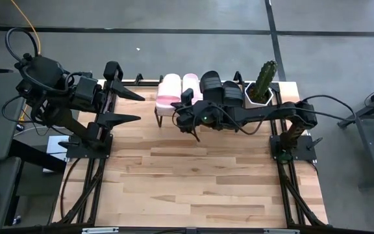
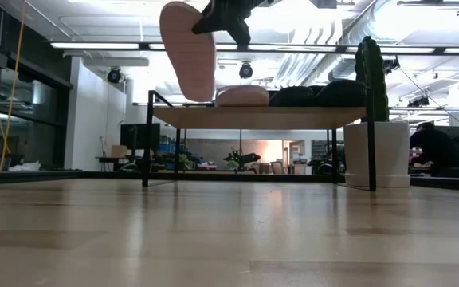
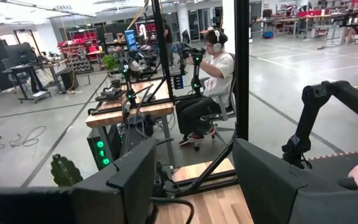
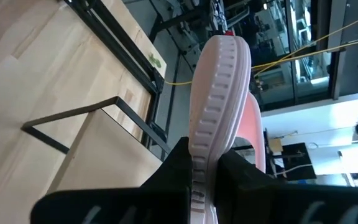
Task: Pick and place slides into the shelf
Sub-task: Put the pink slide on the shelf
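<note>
Pink slide [image 2: 188, 49] hangs clenched in the right claw [image 4: 205, 163], held by its sole edge, long axis near vertical, above the shelf [image 2: 261, 116] at its open left end. One pink slide [image 2: 242, 96] and two black slides [image 2: 317, 93] already lie on the plank, beside a potted cactus [image 2: 371, 76]. Free room: only that left slot, near the plank edge. Left claw [image 1: 132, 107] waits released, well apart over the tabletop [image 1: 193, 182]

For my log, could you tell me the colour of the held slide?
Pale pink slide, clearest in the right wrist view.

Overhead looks down, low level, both share shelf [image 1: 203, 104]
</note>
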Robot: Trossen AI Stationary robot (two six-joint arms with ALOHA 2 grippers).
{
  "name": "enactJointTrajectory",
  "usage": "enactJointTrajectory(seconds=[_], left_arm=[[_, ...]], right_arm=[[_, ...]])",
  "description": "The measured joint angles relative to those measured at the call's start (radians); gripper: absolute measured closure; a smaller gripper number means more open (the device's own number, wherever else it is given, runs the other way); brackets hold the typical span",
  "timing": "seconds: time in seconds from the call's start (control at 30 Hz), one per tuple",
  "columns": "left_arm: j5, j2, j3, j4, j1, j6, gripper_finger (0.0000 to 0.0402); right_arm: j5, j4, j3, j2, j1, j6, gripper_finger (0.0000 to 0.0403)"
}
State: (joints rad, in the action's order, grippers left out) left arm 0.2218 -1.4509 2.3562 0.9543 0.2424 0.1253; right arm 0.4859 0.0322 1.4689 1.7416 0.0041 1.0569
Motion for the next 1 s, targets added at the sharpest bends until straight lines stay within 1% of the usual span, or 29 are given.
enactJointTrajectory(seconds=[0.13, 0.4, 0.53, 0.83, 1.0], left_arm=[[0.000, 0.000, 0.000, 0.000, 0.000, 0.000, 0.0202], [0.000, 0.000, 0.000, 0.000, 0.000, 0.000, 0.0202], [0.000, 0.000, 0.000, 0.000, 0.000, 0.000, 0.0202], [0.000, 0.000, 0.000, -0.001, 0.000, 0.000, 0.0202], [0.000, -0.001, 0.000, -0.002, 0.000, 0.000, 0.0202]], right_arm=[[-0.053, 0.000, 0.000, 0.000, -0.029, -0.022, 0.0398], [-0.085, 0.001, 0.000, 0.000, -0.082, -0.034, 0.0398], [-0.129, 0.001, -0.004, 0.000, -0.104, -0.065, 0.0398], [-0.124, -0.127, -0.146, 0.000, -0.116, -0.051, 0.0398], [-0.124, -0.171, -0.175, 0.000, -0.106, -0.054, 0.0398]])
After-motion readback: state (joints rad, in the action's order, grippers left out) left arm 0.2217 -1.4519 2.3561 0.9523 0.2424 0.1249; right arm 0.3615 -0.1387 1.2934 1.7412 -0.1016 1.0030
